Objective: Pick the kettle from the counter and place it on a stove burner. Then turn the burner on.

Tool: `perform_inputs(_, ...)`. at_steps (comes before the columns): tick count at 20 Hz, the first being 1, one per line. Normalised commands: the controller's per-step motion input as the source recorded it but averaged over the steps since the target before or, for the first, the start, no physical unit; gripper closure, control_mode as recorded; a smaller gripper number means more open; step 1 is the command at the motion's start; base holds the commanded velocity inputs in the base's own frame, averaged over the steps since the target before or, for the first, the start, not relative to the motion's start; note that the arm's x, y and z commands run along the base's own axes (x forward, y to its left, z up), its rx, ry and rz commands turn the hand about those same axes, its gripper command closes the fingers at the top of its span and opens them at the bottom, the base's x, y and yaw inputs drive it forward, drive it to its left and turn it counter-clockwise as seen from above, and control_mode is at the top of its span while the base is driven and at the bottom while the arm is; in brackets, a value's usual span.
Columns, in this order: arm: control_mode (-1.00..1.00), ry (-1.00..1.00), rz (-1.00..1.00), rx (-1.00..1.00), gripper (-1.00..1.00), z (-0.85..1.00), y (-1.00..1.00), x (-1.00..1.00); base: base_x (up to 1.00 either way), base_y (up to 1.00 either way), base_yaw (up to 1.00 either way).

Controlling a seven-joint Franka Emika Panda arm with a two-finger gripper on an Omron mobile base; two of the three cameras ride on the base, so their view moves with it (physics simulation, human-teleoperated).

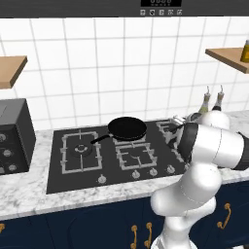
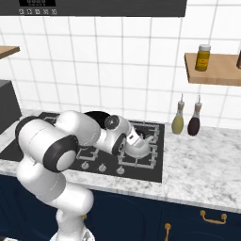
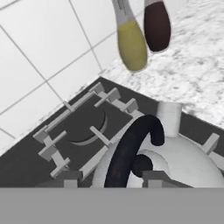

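Claw (image 3: 109, 180) straddling kettle (image 3: 175, 157) handle, kettle on stove (image 2: 155, 164) burner

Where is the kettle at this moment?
In the right base view the kettle sits on the front right burner of the stove, just under the hand. The two bottles stand on the counter to its right.

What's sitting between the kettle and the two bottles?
Nothing: in the hand view, bare hob then bare marble counter separate the kettle from the two bottles.
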Motion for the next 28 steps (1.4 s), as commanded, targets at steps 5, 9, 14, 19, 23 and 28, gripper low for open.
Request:
perform_inputs(5, -1.00, 0.00, 0.00, 0.00, -1.00, 0.15, 0.00, 0.00, 0.00, 0.00, 0.00)
perform_inputs(9, -1.00, 0.00, 0.00, 0.00, -1.00, 0.62, 0.01, 0.00, 0.00, 0.00, 0.00)
perform_inputs(14, -1.00, 0.00, 0.00, 0.00, -1.00, 0.90, 0.01, -0.12, 0.00, 0.00, 0.00)
perform_inputs(19, -1.00, 0.00, 0.12, 0.00, -1.00, 0.79, 0.11, -0.67, 0.00, 0.00, 0.00)
perform_inputs(23, -1.00, 0.01, 0.35, 0.00, -1.00, 0.44, 0.30, -0.85, 0.00, 0.00, 0.00)
perform_inputs(28, -1.00, 0.09, 0.41, 0.00, -1.00, 0.04, 0.07, -0.99, 0.00, 0.00, 0.00)
